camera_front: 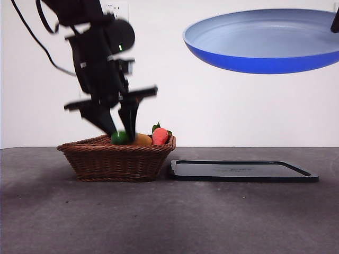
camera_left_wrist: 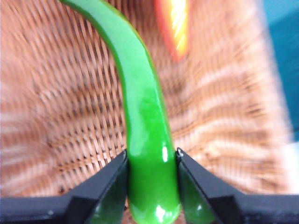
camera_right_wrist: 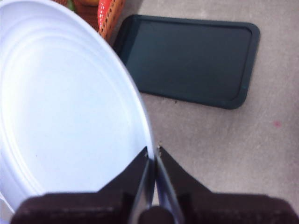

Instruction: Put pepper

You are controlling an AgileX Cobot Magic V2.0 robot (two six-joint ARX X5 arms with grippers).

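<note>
The pepper (camera_left_wrist: pixel 145 116) is long, glossy and green, and lies in the wicker basket (camera_front: pixel 114 159). My left gripper (camera_left_wrist: pixel 152 170) is shut on one end of it; in the front view only a green end of the pepper (camera_front: pixel 119 138) shows above the rim, between the jaws of the left gripper (camera_front: pixel 123 135). My right gripper (camera_right_wrist: pixel 153 154) is shut on the rim of the blue plate (camera_right_wrist: pixel 65 107), which hangs high in the air, with the blue plate (camera_front: pixel 265 45) above the tray in the front view.
In the basket lie a yellow-orange fruit (camera_front: pixel 142 139) and a red-orange piece with green leaves (camera_front: pixel 160 135). A dark flat tray (camera_front: pixel 243 171) sits on the grey table to the right of the basket, and the dark flat tray (camera_right_wrist: pixel 187 60) lies below the plate.
</note>
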